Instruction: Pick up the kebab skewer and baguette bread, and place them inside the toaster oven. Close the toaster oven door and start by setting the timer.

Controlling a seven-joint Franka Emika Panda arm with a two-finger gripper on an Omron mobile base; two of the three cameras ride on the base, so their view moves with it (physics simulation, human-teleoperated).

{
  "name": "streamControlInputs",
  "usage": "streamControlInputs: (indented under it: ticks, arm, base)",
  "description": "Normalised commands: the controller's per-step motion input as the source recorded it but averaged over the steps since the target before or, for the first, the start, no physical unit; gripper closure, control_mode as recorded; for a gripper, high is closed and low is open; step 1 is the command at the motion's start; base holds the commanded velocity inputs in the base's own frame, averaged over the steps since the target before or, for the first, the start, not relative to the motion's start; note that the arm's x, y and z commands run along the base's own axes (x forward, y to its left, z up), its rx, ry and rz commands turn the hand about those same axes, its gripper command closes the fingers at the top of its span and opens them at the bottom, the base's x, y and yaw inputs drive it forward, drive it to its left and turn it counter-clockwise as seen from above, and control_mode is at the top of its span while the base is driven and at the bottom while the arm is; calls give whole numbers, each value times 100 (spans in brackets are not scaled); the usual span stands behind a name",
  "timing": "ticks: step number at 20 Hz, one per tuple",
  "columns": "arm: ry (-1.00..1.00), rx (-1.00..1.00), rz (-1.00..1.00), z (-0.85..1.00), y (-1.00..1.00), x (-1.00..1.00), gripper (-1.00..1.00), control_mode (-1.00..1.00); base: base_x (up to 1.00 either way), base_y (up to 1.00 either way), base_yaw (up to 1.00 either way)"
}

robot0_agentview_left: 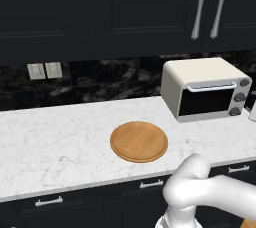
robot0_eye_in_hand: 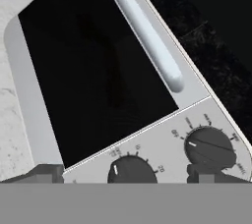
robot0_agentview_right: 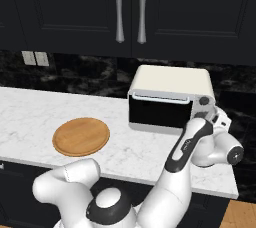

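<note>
The cream-white toaster oven [robot0_agentview_left: 200, 72] [robot0_agentview_right: 172, 79] stands at the back of the marble counter. Its dark glass door [robot0_eye_in_hand: 93, 66] [robot0_agentview_left: 206, 101] is closed, with the silver bar handle [robot0_eye_in_hand: 145, 31] along its edge. The kebab skewer and the baguette bread are hidden from view. My gripper [robot0_eye_in_hand: 125, 174] [robot0_agentview_right: 220, 118] is open, right in front of the oven's grey knobs. One knob [robot0_eye_in_hand: 130, 171] sits between the dark fingertips [robot0_eye_in_hand: 42, 173] and another knob [robot0_eye_in_hand: 211, 147] lies beside it. I cannot tell whether the fingers touch a knob.
A round wooden plate [robot0_agentview_left: 139, 141] [robot0_agentview_right: 81, 136] lies bare on the white marble counter [robot0_agentview_left: 55, 137], left of the oven. Dark wall cabinets with silver handles [robot0_agentview_left: 200, 8] hang above. Two wall outlets [robot0_agentview_left: 45, 70] sit on the black backsplash.
</note>
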Motion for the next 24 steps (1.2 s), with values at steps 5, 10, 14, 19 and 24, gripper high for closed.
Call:
streamControlInputs:
  ticks: [5, 10, 14, 19, 24]
  arm:
    - [-4, -6, 0, -15, 9, 16, -100, -100]
    - [-1, 0, 0, -2, 0, 26, -100, -100]
    - [0, 0, 0, 0, -18, 22, -100, -100]
    - [-2, 0, 0, -4, -19, 21, -100, -100]
    - [-3, 0, -1, -12, -6, 21, -100, -100]
  base:
    - [0, 0, 0]
    - [0, 0, 0]
    - [0, 0, 0]
    - [0, 0, 0]
    - [0, 0, 0]
